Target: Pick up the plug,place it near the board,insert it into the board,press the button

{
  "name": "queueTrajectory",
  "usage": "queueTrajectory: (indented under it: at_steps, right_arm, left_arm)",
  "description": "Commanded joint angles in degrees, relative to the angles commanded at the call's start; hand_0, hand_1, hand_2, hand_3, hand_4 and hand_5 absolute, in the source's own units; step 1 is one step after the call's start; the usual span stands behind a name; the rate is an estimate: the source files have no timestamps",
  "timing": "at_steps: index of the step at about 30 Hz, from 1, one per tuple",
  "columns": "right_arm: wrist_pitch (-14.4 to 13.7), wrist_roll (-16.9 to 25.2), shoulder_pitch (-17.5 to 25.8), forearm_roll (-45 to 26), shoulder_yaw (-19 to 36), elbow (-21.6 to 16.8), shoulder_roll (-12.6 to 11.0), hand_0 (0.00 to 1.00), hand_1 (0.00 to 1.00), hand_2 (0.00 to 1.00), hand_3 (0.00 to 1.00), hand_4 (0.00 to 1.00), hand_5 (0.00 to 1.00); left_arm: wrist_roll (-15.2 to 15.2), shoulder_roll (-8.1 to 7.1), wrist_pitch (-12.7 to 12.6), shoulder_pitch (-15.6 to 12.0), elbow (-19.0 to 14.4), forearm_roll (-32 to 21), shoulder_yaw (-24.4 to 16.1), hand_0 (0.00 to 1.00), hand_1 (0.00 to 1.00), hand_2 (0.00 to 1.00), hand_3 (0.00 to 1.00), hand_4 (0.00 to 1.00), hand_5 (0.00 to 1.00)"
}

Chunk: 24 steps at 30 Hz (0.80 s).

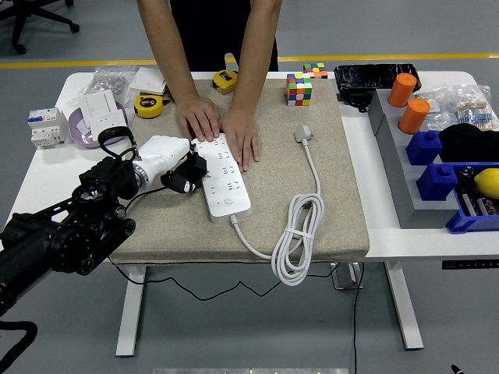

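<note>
A white power strip (227, 185) lies on the beige mat (343, 202), its round button (229, 200) near the front end. At its far end a person's two hands (200, 118) (241, 138) press it down. My left hand (187, 173), white with black fingers, sits against the strip's left edge. Its fingers are curled on a small black plug (180, 182), which touches the strip's side. Whether the prongs are in a socket is hidden. The strip's own white plug (303, 133) and coiled cable (296, 238) lie to the right.
Rubik's cubes (299, 88), two yellow tape measures (148, 104) and a white breaker (45, 126) stand along the back and left. Orange cylinders (413, 115), blue bins (460, 187) and a grey tray (398, 179) fill the right side. A black wire (195, 292) hangs under the table.
</note>
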State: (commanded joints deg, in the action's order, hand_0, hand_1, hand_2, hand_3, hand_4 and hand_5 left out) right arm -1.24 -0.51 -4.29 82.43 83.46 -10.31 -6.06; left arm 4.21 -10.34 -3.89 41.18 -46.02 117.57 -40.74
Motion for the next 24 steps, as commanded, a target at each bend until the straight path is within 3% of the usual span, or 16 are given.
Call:
queueTrajectory:
  at_steps: [4,5,7,22,23,24]
  right_arm:
    - [0.05,0.01,-0.03,-0.10,-0.03,0.00,0.04,0.998,0.906,0.818,0.807,0.998,0.890]
    - [0.05,0.00,-0.04,-0.08,0.00,0.00,0.04,0.998,0.907,0.817,0.807,0.998,0.889]
    - [0.04,-0.01,-0.01,-0.05,0.08,0.00,0.03,0.998,0.907,0.817,0.807,0.998,0.889]
    - [0.09,-0.01,0.20,-0.04,-0.01,0.00,0.08,0.998,0.909,0.815,0.807,0.998,0.887]
    - [0.09,-0.02,0.25,0.04,0.07,0.00,0.07,0.998,0.909,0.815,0.806,0.998,0.886]
    - [0.09,-0.02,0.28,0.06,0.09,0.00,0.07,0.998,0.909,0.815,0.806,0.998,0.886]
  left_arm:
    - [0.51,-0.28,1.80,0.06,-0.60,-0.39,-0.66,0.607,0.738,0.774,0.775,0.966,0.130]
    - [0.62,-0.39,2.19,0.10,-0.78,-0.51,-0.68,0.658,0.791,0.818,0.818,0.998,0.212]
    - [0.75,-0.71,2.65,0.22,-1.28,-0.98,-0.54,0.658,0.791,0.818,0.818,0.998,0.212]
    - [1.02,-1.05,4.05,-0.28,-3.41,-3.66,-1.01,0.675,0.811,0.840,0.844,0.998,0.262]
    - [1.38,-1.21,4.89,-0.38,-3.90,-3.90,-1.37,0.716,0.858,0.886,0.886,0.998,0.326]
    - [1.66,-1.35,5.61,-0.47,-4.32,-4.10,-1.69,0.716,0.858,0.886,0.886,0.998,0.326]
